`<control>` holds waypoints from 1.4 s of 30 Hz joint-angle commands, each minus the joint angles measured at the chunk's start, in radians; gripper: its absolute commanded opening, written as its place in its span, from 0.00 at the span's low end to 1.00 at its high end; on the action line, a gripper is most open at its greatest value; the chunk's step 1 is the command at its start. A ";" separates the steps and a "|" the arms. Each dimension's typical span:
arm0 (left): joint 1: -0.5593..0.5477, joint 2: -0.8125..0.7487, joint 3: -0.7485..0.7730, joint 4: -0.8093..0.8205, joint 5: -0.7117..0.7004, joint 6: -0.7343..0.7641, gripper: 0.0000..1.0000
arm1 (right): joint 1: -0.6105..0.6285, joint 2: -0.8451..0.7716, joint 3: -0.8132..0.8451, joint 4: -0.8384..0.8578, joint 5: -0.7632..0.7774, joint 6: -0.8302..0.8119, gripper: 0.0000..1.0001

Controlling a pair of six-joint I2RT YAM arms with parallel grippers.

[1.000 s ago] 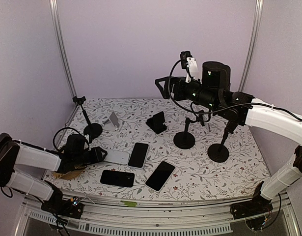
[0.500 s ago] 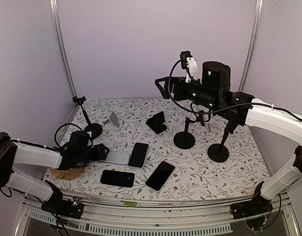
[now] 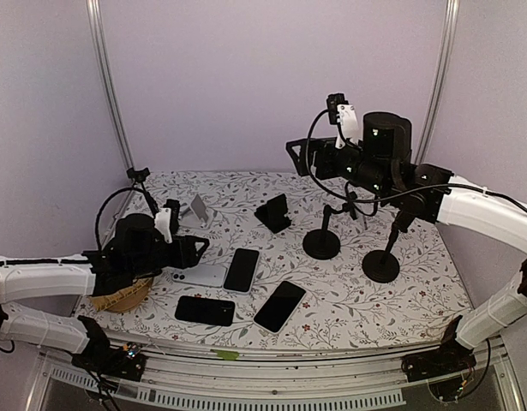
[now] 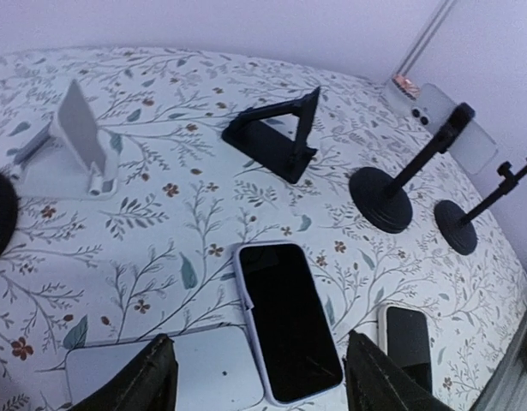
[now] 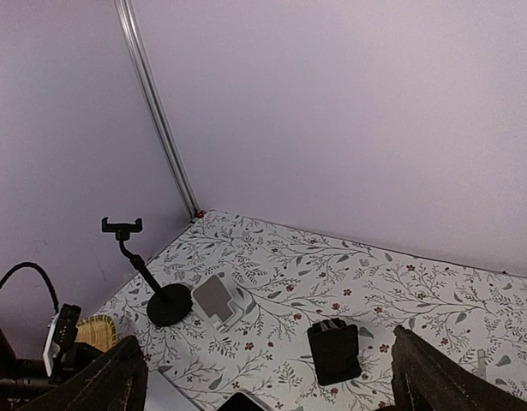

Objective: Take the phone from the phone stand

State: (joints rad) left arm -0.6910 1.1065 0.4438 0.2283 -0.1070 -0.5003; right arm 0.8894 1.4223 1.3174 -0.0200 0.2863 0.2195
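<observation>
From above, can spot the left fingers [image 3: 191, 248] low over the near left of the bench [image 3: 434, 287], partly open and holding nothing, just above a silver phone [image 3: 203, 275] lying flat. Right beside that, a white-edged phone [image 3: 242, 270], a black phone [image 3: 205, 310] and a second black phone [image 3: 280, 306], all flat, likely laid there out of the way. Up high at the back, the right fingers [image 3: 291, 159], spread wide and empty, pointing left. Under that arm, two pole stands on round feet, with the top of the nearer phone stand [image 3: 321, 243] hidden here. From the left wrist, easier to tell: a pale phone [image 4: 482, 150] that looks clamped sideways in the black grip of that phone stand, far off to the right and up off the bench, likely for easy looking. In between, a black folding stand [image 4: 276, 137] and the flat phones, so not much free room low down, more up high. From the right wrist, only the two finger sides in the bottom corners, far apart with nothing between, plus a bendy stand [image 5: 169, 306] and a white folding stand [image 5: 216, 300] near the left wall. No sight of the phone here. Probably easiest to reach with the right arm, from above.
</observation>
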 commanded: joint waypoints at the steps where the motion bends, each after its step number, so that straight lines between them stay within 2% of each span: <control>1: -0.044 0.037 0.094 0.125 0.147 0.170 0.67 | -0.024 -0.051 -0.037 0.000 0.084 -0.024 0.99; 8: -0.089 0.309 0.277 0.262 0.392 0.359 0.70 | -0.045 -0.086 -0.080 0.020 0.091 -0.024 0.99; 13: -0.106 0.571 0.496 0.294 0.523 0.435 0.71 | -0.061 -0.103 -0.101 0.019 0.094 -0.027 0.99; 17: -0.113 0.771 0.742 0.238 0.543 0.465 0.69 | -0.078 -0.131 -0.140 0.018 0.089 -0.028 0.99; 21: -0.114 0.947 0.911 0.222 0.552 0.483 0.69 | -0.103 -0.163 -0.175 0.020 0.070 -0.024 0.99; 28: -0.115 1.185 1.208 0.144 0.562 0.463 0.70 | -0.139 -0.198 -0.218 0.023 0.032 -0.008 0.99; 35: -0.119 1.360 1.449 0.055 0.637 0.445 0.71 | -0.153 -0.199 -0.230 0.026 0.018 -0.002 0.99; 39: -0.124 1.403 1.506 0.055 0.665 0.438 0.64 | -0.157 -0.195 -0.233 0.024 0.010 0.000 0.99; 42: -0.127 1.417 1.515 0.070 0.674 0.429 0.48 | -0.158 -0.193 -0.234 0.024 0.011 0.001 0.99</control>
State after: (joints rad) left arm -0.7998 2.5008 1.9244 0.3004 0.5323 -0.0608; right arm 0.7380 1.2434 1.0966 -0.0139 0.3077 0.2100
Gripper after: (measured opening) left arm 0.553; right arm 0.989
